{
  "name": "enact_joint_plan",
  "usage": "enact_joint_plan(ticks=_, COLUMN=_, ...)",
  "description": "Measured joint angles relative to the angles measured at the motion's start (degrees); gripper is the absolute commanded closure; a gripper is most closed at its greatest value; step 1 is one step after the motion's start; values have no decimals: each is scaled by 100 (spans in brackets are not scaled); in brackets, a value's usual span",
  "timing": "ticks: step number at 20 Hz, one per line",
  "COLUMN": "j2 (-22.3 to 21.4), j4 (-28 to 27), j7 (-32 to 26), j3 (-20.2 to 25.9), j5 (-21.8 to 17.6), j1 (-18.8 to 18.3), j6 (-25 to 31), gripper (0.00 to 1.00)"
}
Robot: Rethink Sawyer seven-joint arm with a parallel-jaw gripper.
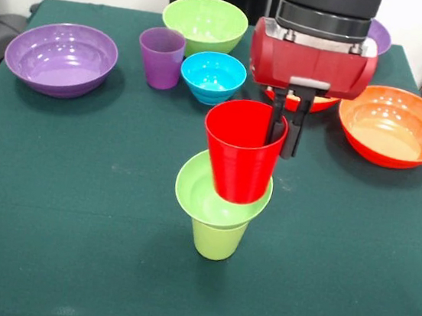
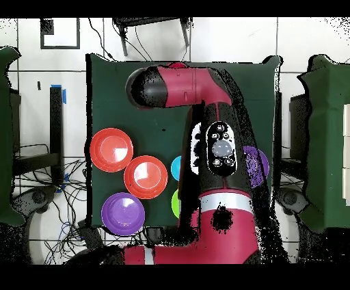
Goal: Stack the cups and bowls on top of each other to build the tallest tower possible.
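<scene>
A lime-green cup [image 1: 217, 242] stands at the table's middle with the small lime-green bowl [image 1: 200, 195] on top of it. The red cup [image 1: 238, 157] is in the air just above that bowl, leaning slightly. My gripper [image 1: 286, 133] is shut on the red cup's right rim, one finger inside and one outside. The small blue bowl [image 1: 213, 76] and the purple cup [image 1: 161, 57] stand apart further back. In the overhead view the arm hides the gripper and the stack.
A medium lime-green bowl [image 1: 205, 22] stands at the back. A wide purple bowl [image 1: 61, 57] sits at the left, another [image 1: 380, 36] behind the arm. A wide orange bowl [image 1: 394, 125] is at the right, another [image 1: 314, 104] under the arm. Overhead shows orange bowls [image 2: 111, 149] [image 2: 145, 176] and two purple ones [image 2: 123, 213].
</scene>
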Motion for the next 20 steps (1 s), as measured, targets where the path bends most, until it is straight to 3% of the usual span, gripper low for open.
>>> enact_joint_plan(ticks=20, j2=121, j4=0, j7=0, j3=-172, j5=0, j1=226, j6=-67, gripper=100)
